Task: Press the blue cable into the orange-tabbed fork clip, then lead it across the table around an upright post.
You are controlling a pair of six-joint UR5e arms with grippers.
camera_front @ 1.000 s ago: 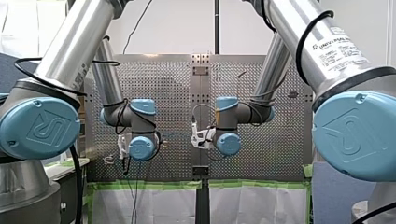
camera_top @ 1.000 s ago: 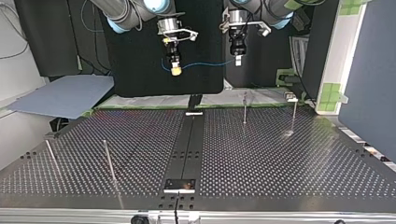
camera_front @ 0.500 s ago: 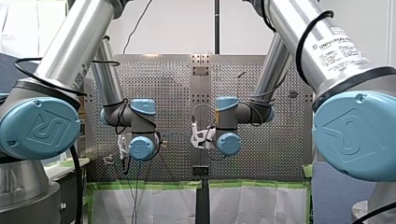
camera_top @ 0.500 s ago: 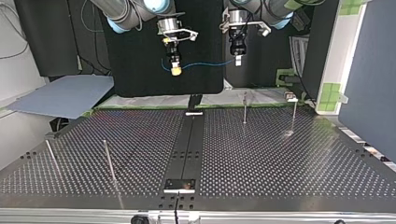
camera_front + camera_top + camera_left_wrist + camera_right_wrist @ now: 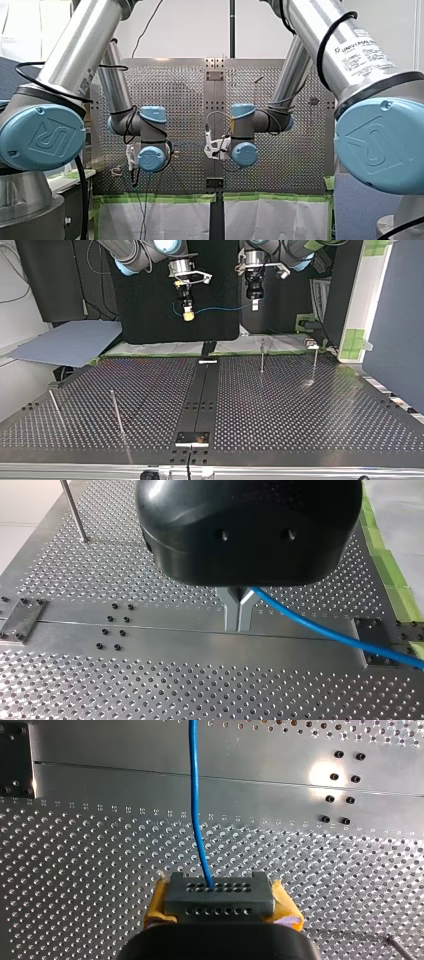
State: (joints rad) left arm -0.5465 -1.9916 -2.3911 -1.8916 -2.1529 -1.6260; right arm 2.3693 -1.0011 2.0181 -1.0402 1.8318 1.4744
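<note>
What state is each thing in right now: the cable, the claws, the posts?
blue cable: held up in the air.
left claw: shut on the blue cable.
right claw: shut on the blue cable.
upright posts: standing, no cable around them.

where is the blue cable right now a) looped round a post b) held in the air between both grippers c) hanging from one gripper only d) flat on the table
b: the top view shows the blue cable spanning from my right gripper to my left gripper, both high above the table.
</note>
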